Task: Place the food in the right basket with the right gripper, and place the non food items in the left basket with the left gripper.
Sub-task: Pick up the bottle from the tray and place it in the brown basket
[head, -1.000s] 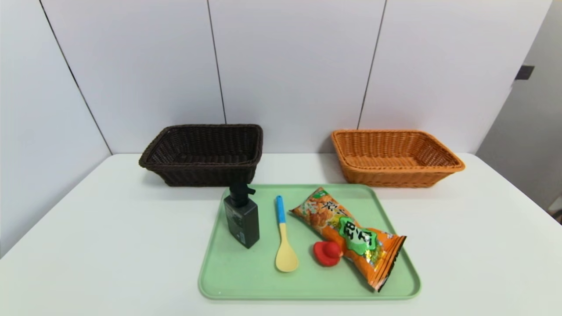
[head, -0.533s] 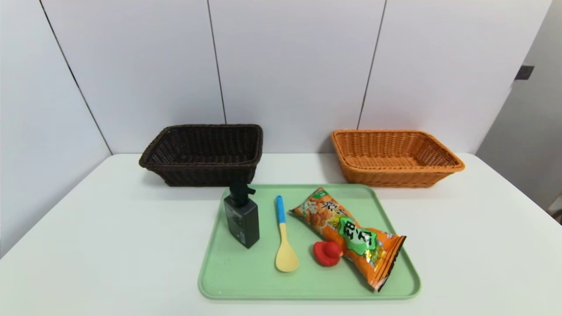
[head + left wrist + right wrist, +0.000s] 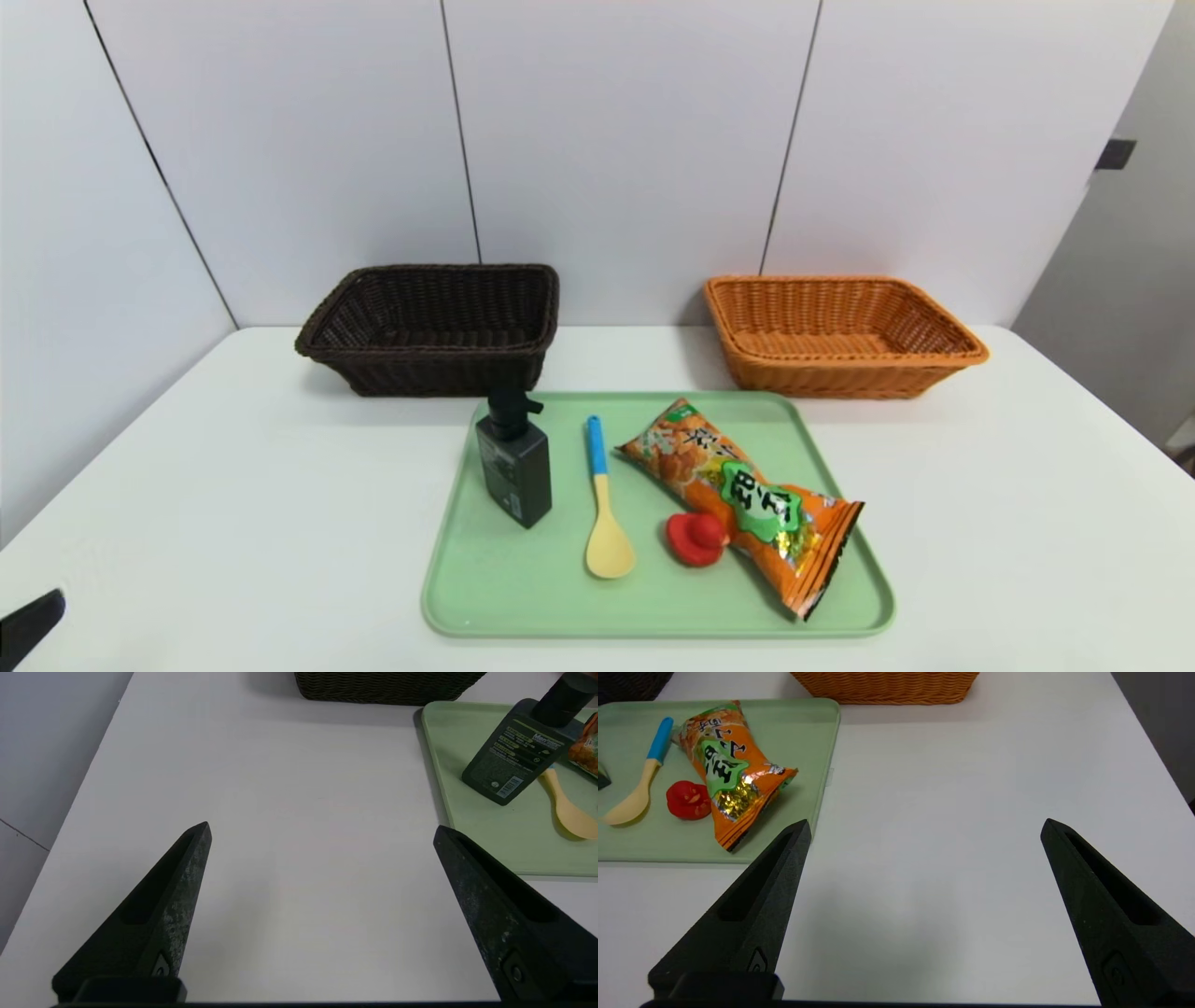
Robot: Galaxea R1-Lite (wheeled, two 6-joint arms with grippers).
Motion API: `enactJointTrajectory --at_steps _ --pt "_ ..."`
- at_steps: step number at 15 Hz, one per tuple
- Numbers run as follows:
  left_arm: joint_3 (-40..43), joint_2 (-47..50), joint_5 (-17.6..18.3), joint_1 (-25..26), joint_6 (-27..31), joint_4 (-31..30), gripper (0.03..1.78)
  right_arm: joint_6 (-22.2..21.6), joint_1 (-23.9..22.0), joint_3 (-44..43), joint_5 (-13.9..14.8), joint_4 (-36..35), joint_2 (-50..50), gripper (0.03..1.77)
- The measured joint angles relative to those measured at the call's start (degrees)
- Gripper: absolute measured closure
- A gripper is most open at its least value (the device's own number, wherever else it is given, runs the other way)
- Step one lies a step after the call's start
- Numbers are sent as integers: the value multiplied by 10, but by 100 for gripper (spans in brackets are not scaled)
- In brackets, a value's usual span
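A green tray (image 3: 467,597) holds a black pump bottle (image 3: 514,467), a yellow spoon with a blue handle (image 3: 604,509), a small red toy duck (image 3: 695,539) and an orange snack bag (image 3: 742,495). Behind it stand the dark brown left basket (image 3: 434,322) and the orange right basket (image 3: 840,331), both empty. My left gripper (image 3: 322,830) is open over bare table left of the tray, one fingertip (image 3: 28,625) showing at the head view's lower left. My right gripper (image 3: 927,828) is open over bare table right of the tray (image 3: 803,723), with nothing between its fingers.
The white table (image 3: 233,485) ends at a grey wall on the left and white panels behind the baskets. Bare table lies on both sides of the tray. The table's right edge (image 3: 1157,751) is near the right gripper.
The tip of my left gripper has come into the head view at the lower left corner. The objects on the tray have not moved.
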State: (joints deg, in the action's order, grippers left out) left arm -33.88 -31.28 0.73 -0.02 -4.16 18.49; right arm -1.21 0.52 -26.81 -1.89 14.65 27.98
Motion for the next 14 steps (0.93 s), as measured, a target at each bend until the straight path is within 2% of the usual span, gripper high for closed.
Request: enactJointTrajectory --at_steps 5,10,12,14 --pt "-54 -142 44 0 3 -73 12 5 2 -107 -36 3 162 10" --pt "-118 -293 66 -4 3 -151 12 9 2 -203 -60 3 278 10" --pt "-130 -323 72 -19 3 -154 12 12 2 -254 -80 13 314 10" --pt "-134 -338 73 -42 3 -153 12 13 12 -313 -115 41 346 10"
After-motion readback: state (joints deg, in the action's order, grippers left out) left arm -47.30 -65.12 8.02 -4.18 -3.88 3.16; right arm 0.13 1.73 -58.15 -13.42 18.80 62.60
